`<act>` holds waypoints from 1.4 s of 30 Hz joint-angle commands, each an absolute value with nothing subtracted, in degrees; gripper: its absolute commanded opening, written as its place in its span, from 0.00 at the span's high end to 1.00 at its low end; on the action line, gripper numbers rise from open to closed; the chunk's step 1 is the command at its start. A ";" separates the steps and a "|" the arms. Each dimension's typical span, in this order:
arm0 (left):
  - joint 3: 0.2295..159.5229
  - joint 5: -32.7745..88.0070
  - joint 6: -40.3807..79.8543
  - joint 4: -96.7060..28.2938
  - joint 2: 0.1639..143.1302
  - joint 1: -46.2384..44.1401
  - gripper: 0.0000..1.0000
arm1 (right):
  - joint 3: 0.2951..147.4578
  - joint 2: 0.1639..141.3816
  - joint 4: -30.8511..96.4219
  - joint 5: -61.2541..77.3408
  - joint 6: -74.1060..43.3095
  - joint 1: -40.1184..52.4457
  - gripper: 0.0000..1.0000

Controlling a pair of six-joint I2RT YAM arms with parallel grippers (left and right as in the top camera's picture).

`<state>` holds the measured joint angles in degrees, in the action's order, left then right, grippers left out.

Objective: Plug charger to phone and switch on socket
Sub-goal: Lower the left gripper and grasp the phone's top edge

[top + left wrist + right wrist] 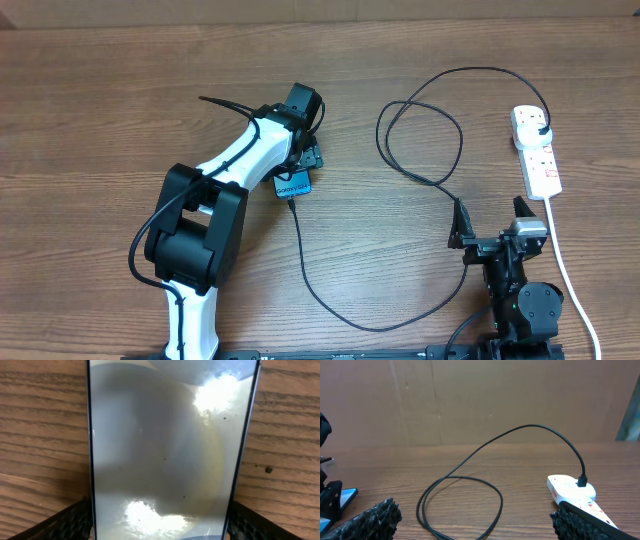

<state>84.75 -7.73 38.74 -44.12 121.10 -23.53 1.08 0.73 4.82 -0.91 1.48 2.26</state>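
Straddling the phone's long edges left of centre, the left claw (160,527) is closing on it, and the black cable (330,305) is meeting its near end, seemingly plugged in. The right claw (490,228) is hanging spread wide and empty at the near right, a little short of the power strip (538,165) with the plug (541,128) in it. To my eye it should be narrowing its fingers, then pressing squarely on the rocker beside that plug without shoving the strip or snagging the cable.
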 commanded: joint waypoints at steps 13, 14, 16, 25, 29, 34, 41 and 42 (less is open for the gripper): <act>84.86 -12.45 35.92 -43.38 123.48 -21.65 0.22 | 0.49 0.16 4.67 -1.61 1.39 2.17 0.00; 84.86 -12.45 35.94 -43.40 123.48 -21.65 0.23 | 0.49 0.16 4.67 -1.61 1.39 2.17 0.00; 84.86 -12.45 35.92 -43.46 123.48 -21.65 0.24 | 0.49 0.16 4.67 -1.61 1.39 2.17 0.00; 84.93 -12.43 35.73 -44.38 123.46 -21.65 0.28 | 0.49 0.16 4.67 -1.61 1.39 2.17 0.00; 84.93 -12.43 35.70 -44.80 123.46 -21.65 0.25 | 0.49 0.16 4.67 -1.61 1.39 2.17 0.00; 84.93 -12.43 35.00 -44.71 123.46 -21.65 0.01 | 0.49 0.16 4.67 -1.61 1.39 2.17 0.00; 84.93 -12.01 33.34 -44.01 123.46 -20.75 0.00 | 0.49 0.16 4.67 -1.61 1.39 2.17 0.00; 84.93 -11.77 33.32 -43.81 123.46 -20.56 0.00 | 0.49 0.16 4.67 -1.61 1.39 2.17 0.00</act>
<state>85.06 -10.76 35.03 -43.99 121.14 -21.89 1.08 0.73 4.80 -0.91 1.45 2.26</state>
